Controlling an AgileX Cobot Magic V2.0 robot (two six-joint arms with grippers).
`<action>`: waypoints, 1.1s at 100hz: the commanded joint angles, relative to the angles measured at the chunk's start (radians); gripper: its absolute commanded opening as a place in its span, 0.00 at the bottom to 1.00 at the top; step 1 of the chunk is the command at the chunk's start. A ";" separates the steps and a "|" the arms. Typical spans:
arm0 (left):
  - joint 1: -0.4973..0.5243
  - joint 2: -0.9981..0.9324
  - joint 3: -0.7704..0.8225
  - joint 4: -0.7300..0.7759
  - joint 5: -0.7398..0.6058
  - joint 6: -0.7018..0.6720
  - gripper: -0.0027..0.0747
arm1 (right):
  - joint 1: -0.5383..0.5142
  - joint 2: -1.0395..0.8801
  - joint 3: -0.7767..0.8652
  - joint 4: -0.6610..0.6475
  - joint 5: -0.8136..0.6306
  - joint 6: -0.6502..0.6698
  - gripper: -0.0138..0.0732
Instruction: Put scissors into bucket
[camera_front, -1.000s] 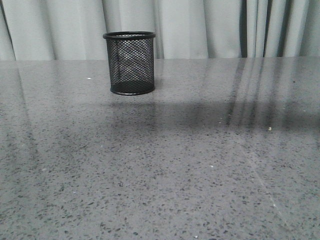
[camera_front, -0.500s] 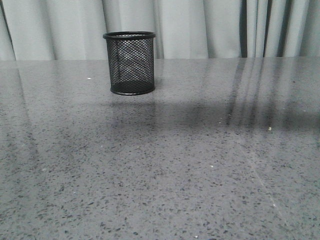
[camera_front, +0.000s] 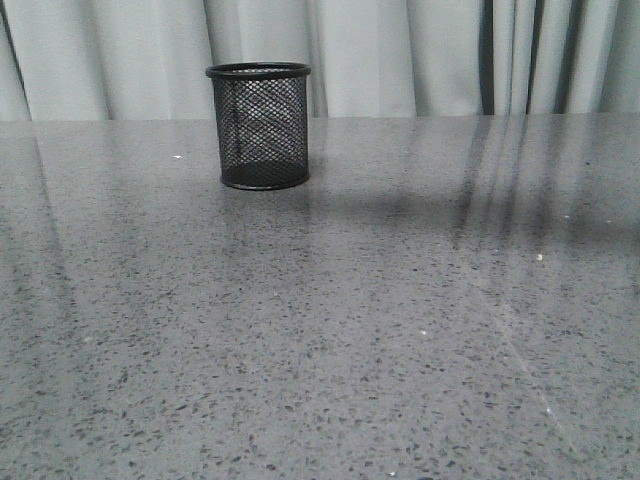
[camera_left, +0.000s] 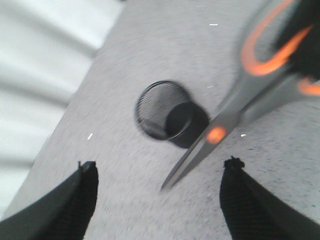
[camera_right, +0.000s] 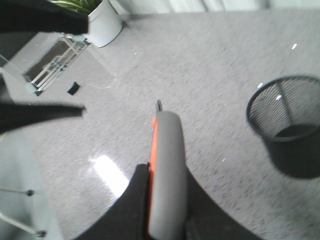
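The cup (camera_front: 259, 126) stands upright near the far edge of the tabletop (camera_front: 400, 320), left of centre. The scissors (camera_left: 235, 107) hang in the air, blades slanting down, tips still off to one side of the cup. The right claw (camera_right: 165, 200) pinches one handle loop; the left claw (camera_left: 157, 172) is spread and empty. The front view shows neither arm; both wrist views are blurred.

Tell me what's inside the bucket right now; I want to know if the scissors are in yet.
The bucket looks empty: only its dark base shows through the open top. The scissors are outside it, above the table, held by the right gripper. Mesh blurs finer detail.
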 joint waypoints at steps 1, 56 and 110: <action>0.085 -0.061 -0.039 0.003 -0.023 -0.080 0.65 | -0.009 -0.026 -0.080 -0.056 -0.061 0.041 0.11; 0.517 -0.192 -0.039 -0.342 -0.001 -0.091 0.65 | -0.005 0.292 -0.712 -0.730 0.292 0.436 0.11; 0.520 -0.208 -0.039 -0.359 0.000 -0.091 0.65 | 0.156 0.531 -0.969 -0.996 0.399 0.475 0.11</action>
